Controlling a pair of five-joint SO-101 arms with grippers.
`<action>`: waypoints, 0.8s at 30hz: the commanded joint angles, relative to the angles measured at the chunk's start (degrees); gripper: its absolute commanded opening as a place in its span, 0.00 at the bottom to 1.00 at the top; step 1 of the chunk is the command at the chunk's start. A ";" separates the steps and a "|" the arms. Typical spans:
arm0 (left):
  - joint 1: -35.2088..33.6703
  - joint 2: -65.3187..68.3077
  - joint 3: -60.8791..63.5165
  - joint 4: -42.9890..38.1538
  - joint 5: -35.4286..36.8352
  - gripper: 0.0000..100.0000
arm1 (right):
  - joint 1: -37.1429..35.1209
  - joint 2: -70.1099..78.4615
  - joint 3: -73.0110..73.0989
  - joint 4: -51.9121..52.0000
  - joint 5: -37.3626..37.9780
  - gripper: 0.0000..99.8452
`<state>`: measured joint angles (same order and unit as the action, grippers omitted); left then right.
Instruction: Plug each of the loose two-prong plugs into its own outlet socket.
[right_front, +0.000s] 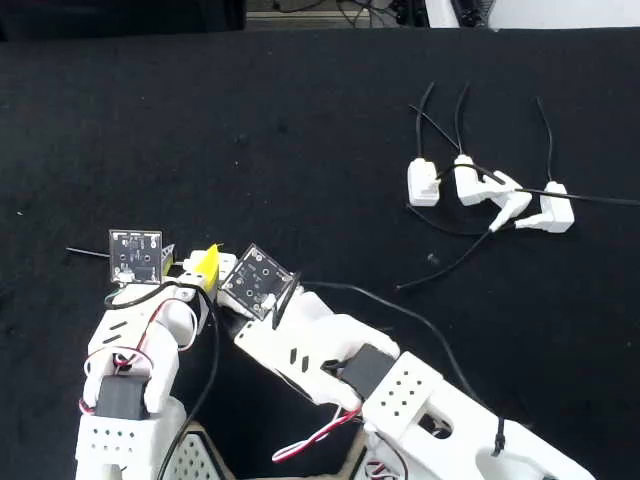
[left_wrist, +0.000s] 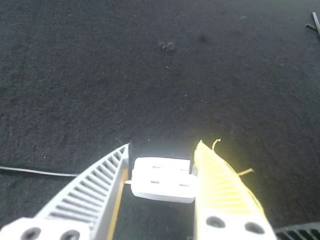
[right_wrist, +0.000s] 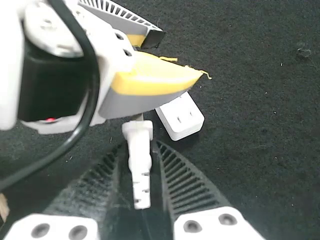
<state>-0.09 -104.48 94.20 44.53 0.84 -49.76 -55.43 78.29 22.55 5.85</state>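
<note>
Both arms loaded, lower left of the counter (right_front: 300, 120).
Fingers of left gripper (left_wrist: 162, 150) clamp the outlet block (left_wrist: 162, 179); fingers of right gripper (right_wrist: 140, 145) pinch a plug (right_wrist: 139, 167) just beside it.

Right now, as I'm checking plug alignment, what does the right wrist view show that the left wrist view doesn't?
Right wrist view adds: the white plug gripped by the right gripper in its black jaws, close to the outlet block. Left wrist view adds: that block seen whole between the jaws of the left gripper, plus a thin wire on the black table. Shared: the outlet block, the yellow jaw against it, the table.
</note>
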 joint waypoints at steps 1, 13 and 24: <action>0.22 0.53 -0.22 0.35 -0.53 0.21 | 1.58 -3.30 -1.10 -1.76 0.09 0.01; 0.31 0.53 -0.13 0.35 -0.53 0.21 | 1.41 -3.30 -1.10 -1.76 0.09 0.01; 0.48 0.53 1.36 -1.23 -0.53 0.21 | 1.41 -3.74 -1.63 -0.09 0.09 0.01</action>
<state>-0.18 -104.48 95.60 43.65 0.84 -49.76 -55.43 78.29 22.55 5.85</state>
